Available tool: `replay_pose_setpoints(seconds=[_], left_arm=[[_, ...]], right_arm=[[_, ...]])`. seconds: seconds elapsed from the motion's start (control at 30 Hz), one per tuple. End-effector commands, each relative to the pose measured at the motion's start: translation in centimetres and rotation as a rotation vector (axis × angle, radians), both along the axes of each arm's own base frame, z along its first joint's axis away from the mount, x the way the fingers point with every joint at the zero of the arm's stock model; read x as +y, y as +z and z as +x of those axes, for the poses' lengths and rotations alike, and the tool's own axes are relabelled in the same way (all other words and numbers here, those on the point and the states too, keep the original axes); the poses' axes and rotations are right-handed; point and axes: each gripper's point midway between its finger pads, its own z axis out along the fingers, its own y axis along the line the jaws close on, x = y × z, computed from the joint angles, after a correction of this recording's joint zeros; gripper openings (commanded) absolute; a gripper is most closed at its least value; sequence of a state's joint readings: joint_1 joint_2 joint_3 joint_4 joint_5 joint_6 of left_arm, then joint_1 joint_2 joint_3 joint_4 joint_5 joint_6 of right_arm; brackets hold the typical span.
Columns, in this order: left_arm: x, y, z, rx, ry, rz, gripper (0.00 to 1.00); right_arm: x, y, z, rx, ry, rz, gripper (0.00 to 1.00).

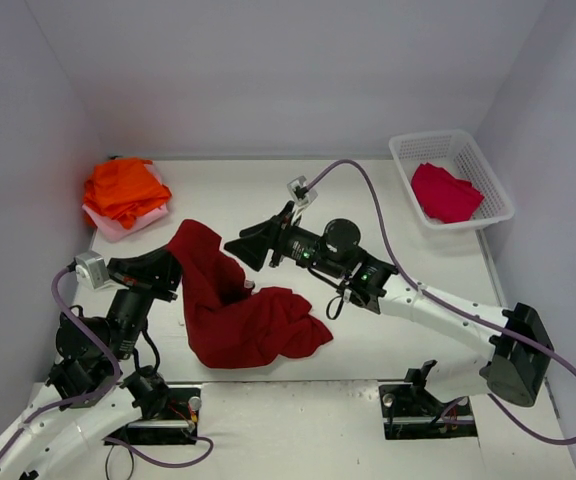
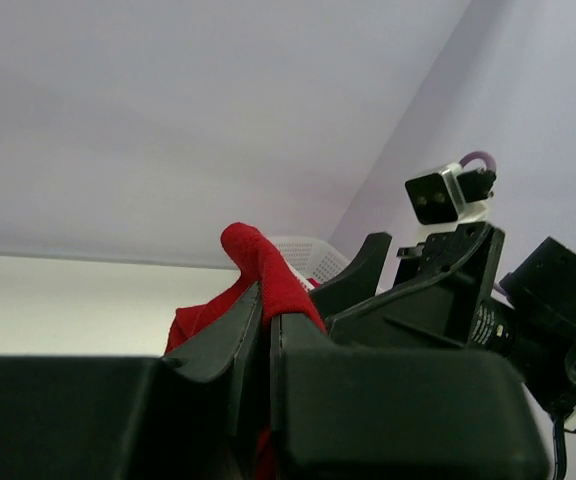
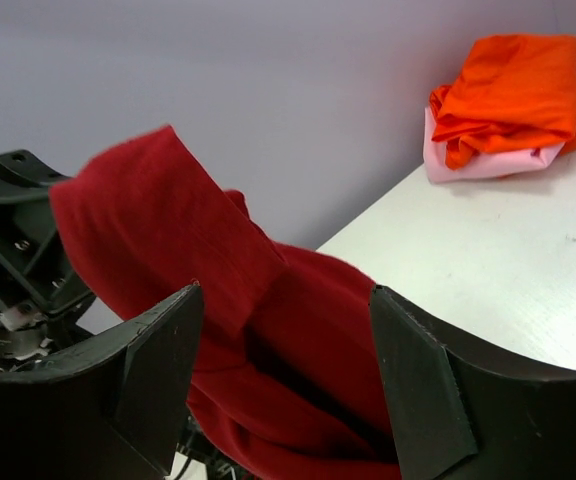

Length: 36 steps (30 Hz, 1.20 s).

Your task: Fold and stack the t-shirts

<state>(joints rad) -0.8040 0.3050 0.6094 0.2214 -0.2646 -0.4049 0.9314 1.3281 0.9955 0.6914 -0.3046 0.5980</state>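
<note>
Dark red cloth t-shirt (image 1: 238, 315) lies at 8 o'clock on white table (image 1: 368, 190), one end lifted, pinched by left pincer (image 2: 266, 305). Right pincer (image 3: 283, 298), spread at the peak's 3 o'clock, should take one free edge, then tension.

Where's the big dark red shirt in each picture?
Top external: dark red shirt left of centre, partly lifted.
Left wrist: shirt tip at centre, pinched in the shut left gripper.
Right wrist: shirt lower centre, in front of the open right gripper.
Landmark: orange pile, top view's far left, right wrist's upper right.
</note>
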Motion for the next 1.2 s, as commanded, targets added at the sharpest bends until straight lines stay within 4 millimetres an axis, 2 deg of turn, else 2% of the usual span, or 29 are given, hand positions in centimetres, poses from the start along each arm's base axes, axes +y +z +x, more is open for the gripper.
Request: replay_pose_setpoints(seconds=[0.0, 0.17, 0.37, 1.17], left_arm=[[0.9, 3.1, -0.5, -0.069, 0.015, -0.065, 0.0], [0.7, 3.0, -0.3, -0.067, 0.016, -0.06, 0.0], [0.6, 2.8, -0.1, -0.063, 0.021, -0.062, 0.0], [1.0, 1.2, 0.3, -0.035, 0.049, -0.075, 0.0]], right_arm=[[0.3, 2.8, -1.0, -0.055, 0.035, 0.122, 0.63], [1.3, 1.0, -1.1, -0.029, 0.056, 0.111, 0.63], [2.1, 0.7, -1.1, -0.027, 0.07, 0.123, 0.63], [3.9, 1.7, -1.3, -0.043, 0.101, 0.173, 0.59]])
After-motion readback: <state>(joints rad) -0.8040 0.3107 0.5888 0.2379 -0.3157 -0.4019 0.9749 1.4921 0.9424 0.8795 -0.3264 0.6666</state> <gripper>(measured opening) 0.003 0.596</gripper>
